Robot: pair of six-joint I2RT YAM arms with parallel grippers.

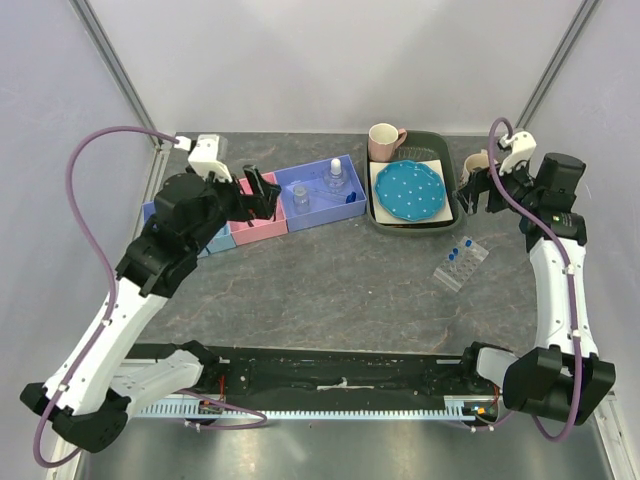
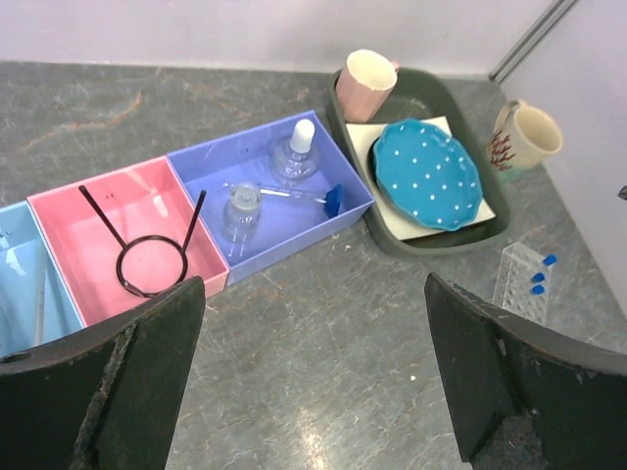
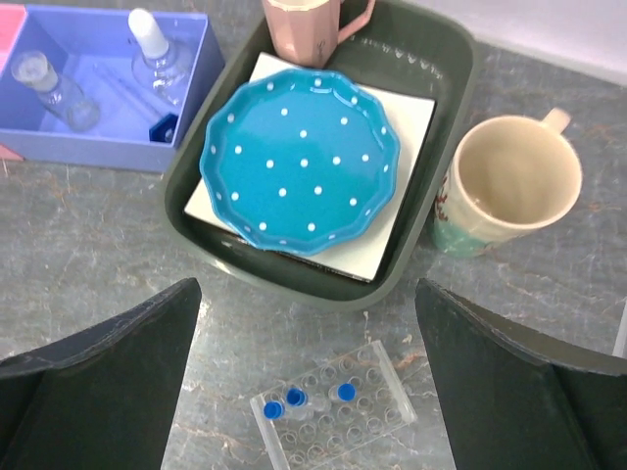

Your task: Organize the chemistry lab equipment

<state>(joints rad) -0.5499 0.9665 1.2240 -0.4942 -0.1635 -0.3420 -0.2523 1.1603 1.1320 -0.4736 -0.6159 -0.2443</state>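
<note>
A clear tube rack with three blue-capped vials lies on the table right of centre. A purple bin holds a white-capped clear bottle, a small clear beaker and a blue-based cylinder lying flat. A pink bin holds the black wire loop. My left gripper is open and empty, above the pink and purple bins. My right gripper is open and empty, above the tray's right end, beyond the rack.
A dark green tray at the back holds the blue dotted plate on a white slab and a pink mug. A cream mug stands right of the tray. A light blue bin sits left of the pink one.
</note>
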